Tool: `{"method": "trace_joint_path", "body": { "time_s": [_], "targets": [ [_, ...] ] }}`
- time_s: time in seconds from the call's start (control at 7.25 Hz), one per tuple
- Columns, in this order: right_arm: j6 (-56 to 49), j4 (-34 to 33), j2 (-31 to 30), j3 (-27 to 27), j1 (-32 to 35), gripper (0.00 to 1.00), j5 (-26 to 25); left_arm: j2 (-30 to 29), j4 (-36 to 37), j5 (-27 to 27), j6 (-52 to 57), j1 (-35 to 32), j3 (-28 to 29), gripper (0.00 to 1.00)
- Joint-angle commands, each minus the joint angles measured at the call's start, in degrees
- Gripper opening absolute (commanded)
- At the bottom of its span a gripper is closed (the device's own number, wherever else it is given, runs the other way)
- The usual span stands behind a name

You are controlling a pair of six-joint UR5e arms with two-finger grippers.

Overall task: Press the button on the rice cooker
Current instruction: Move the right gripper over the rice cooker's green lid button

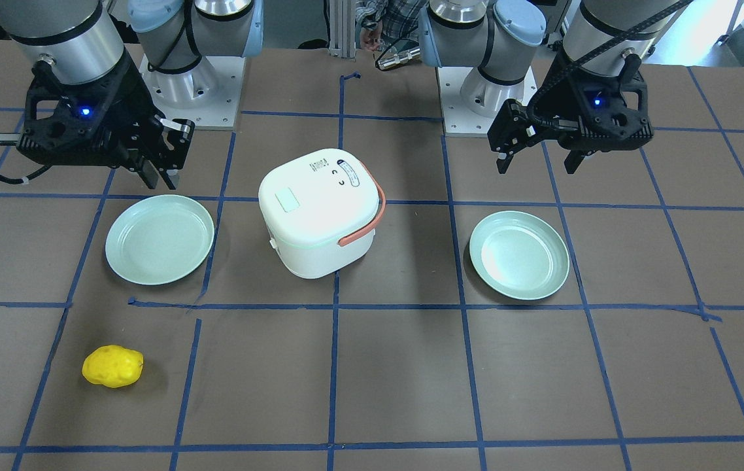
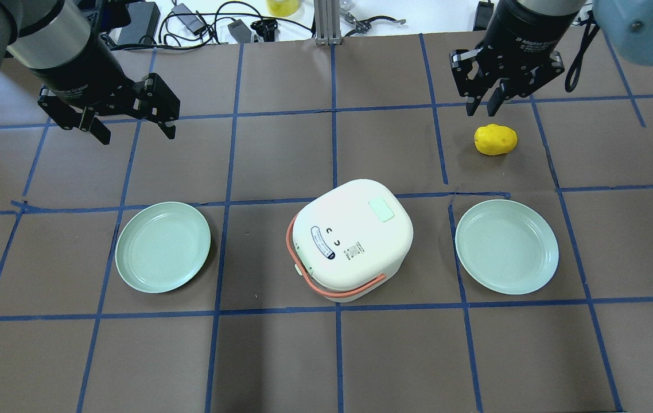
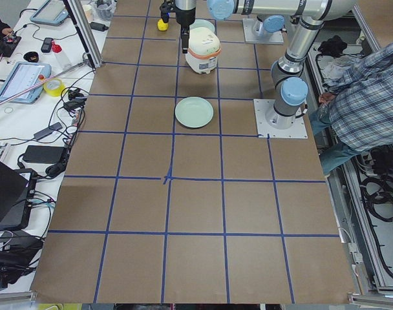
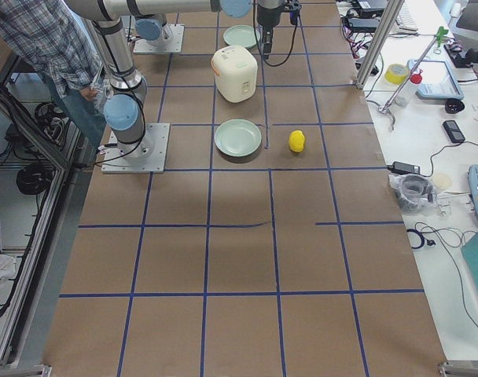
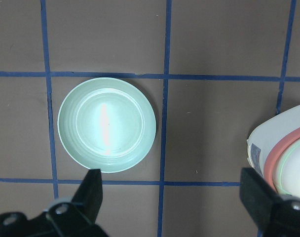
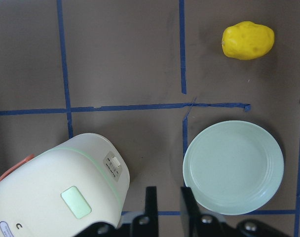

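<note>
— Cooker [image 2: 353, 240] position?
— Table [image 2: 326, 355] centre, lid closed, between 2 plates: one [image 2: 163, 246] at 9 o'clock, one [image 2: 506, 246] at 3 o'clock.
— Grippers?
— Left gripper [image 2: 131, 123] hangs at 10 o'clock, fingers spread wide, empty. Right gripper [image 2: 483, 103] hangs at 1 o'clock, fingers nearly together, empty, high above the table.

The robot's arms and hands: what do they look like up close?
Each arm is silver metal tubing with pale blue joint caps. The left hand and right hand are black, two-fingered, with white lettering on the wrist, a blue light and black cables.
</note>
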Motion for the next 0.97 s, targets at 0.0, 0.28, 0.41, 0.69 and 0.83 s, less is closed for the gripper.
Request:
{"method": "trace_joint_path", "body": {
  "time_s": [0.0, 0.28, 0.41, 0.69, 0.83],
  "targets": [
    [3.8, 0.1, 0.8, 0.7, 3.7, 0.0, 1.0, 0.0, 0.0, 0.0, 0.0, 0.0, 0.0, 1.0],
    [4.9, -0.6, 1.6, 2.8, 7.1, 0.0, 1.9, 0.0, 0.0, 0.0, 0.0, 0.0, 0.0, 1.0],
    [5.2, -2.2, 2.2, 4.6, 8.5, 0.0, 3.0, 0.0, 0.0, 0.0, 0.0, 0.0, 0.0, 1.0],
    [7.8, -7.2, 3.1, 8.1, 11.6, 0.0, 3.0, 0.0, 0.0, 0.0, 0.0, 0.0, 0.0, 1.0],
    [7.9, -8.0, 3.2, 9.4, 12.2, 0.0, 3.1, 0.0, 0.0, 0.0, -0.1, 0.0, 0.0, 1.0]
  ]
}}
